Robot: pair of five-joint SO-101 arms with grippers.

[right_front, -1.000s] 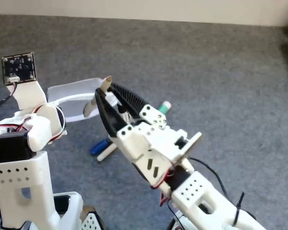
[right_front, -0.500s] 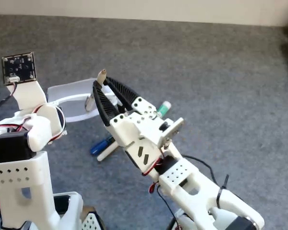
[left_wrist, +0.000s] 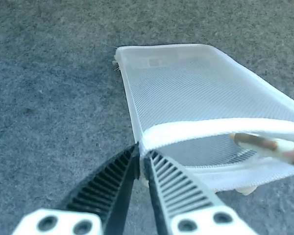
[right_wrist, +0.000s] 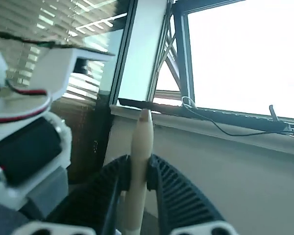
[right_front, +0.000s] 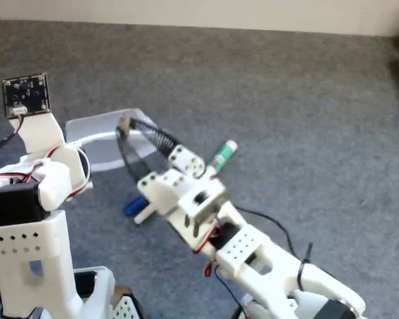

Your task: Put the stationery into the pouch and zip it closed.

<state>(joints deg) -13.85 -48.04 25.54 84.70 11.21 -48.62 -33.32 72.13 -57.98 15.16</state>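
The left end effector (left_wrist: 141,155) is closed narrow on the rim of the white mesh pouch (left_wrist: 186,83), which lies on the grey surface (left_wrist: 49,98) with its mouth lifted open. The right arm is stretched high and forward towards the pouch. The right end effector (right_front: 128,135) grips a wooden pencil (right_wrist: 137,186), whose far end is at the pouch mouth. A green marker (right_front: 221,158) and a blue pen (right_front: 135,203) lie on the surface beside that arm.

1. No text, number or sign can be read in any view.
2. The green-and-white marker (right_front: 221,158) lying on the carpet (right_front: 306,100) has a green band. Any print on it is too small to make out.
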